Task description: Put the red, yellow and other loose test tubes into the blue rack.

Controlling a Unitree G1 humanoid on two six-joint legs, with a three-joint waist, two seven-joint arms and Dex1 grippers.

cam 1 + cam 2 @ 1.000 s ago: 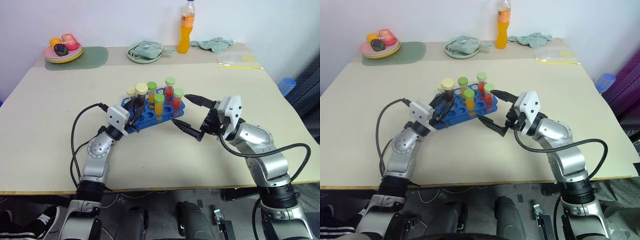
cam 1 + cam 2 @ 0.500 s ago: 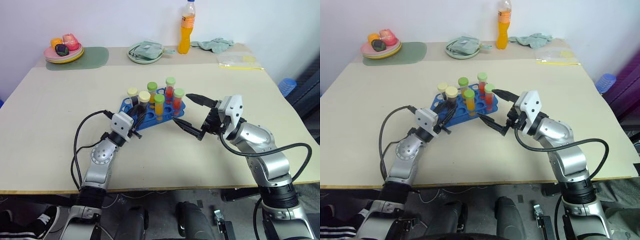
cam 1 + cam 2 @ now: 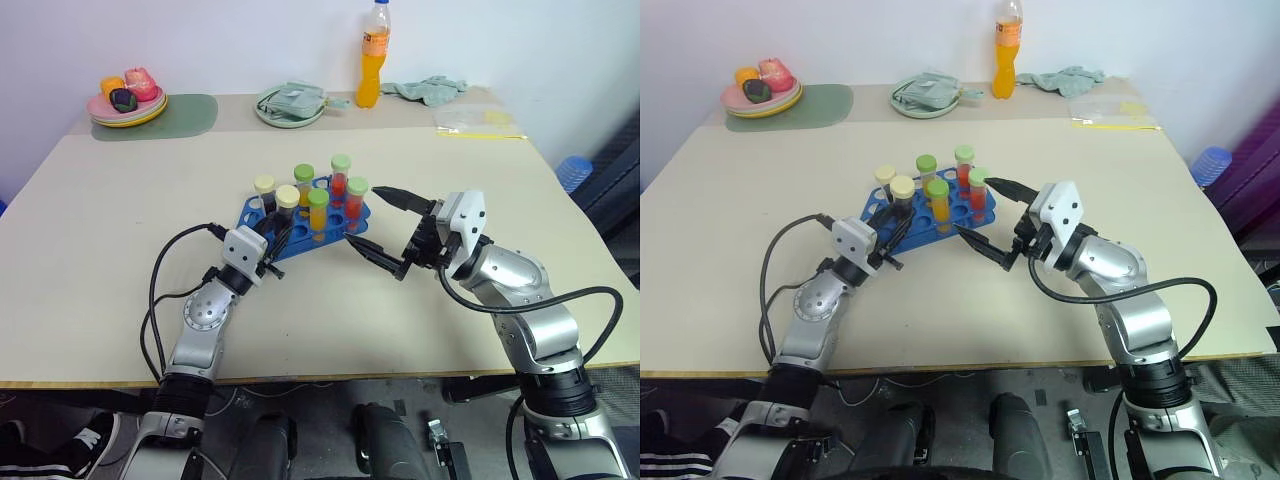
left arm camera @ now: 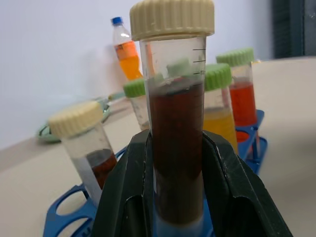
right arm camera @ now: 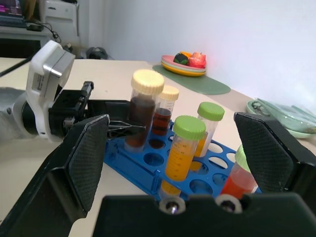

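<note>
**Dark tube upright in the left grip at the rack's near corner**

The bright blue plastic rack with rows of round holes (image 3: pixel 300 222) lies near the middle of the beige table (image 3: pixel 120 260). Its long axis runs on a diagonal, from the corner nearest the left arm up and away toward the right arm's side.

Six capped tubes stand upright in the rack, long axes vertical and caps up. Two have cream caps and dark brown liquid; four have green caps and yellow, orange or red liquid.

The cream-capped clear plastic tube of dark brown liquid (image 4: pixel 174 128) stands at the near-left corner of the rack. It is vertical, with its foot down at the blue plastic.

The left gripper (image 3: pixel 268 243) is clenched on this tube, one black finger on each side of its lower half. The second cream-capped tube (image 4: pixel 84 143) stands just beside it, leaning slightly.

The right gripper (image 3: pixel 378 222) hangs just beside the rack's right end, pointing across at it. Its two black fingers are spread wide and hold nothing; whether the lower fingertip meets the rack I cannot tell. From the right wrist, the green-capped tube of orange-yellow liquid (image 5: pixel 181 150) stands between those spread fingers but apart from both.
</note>
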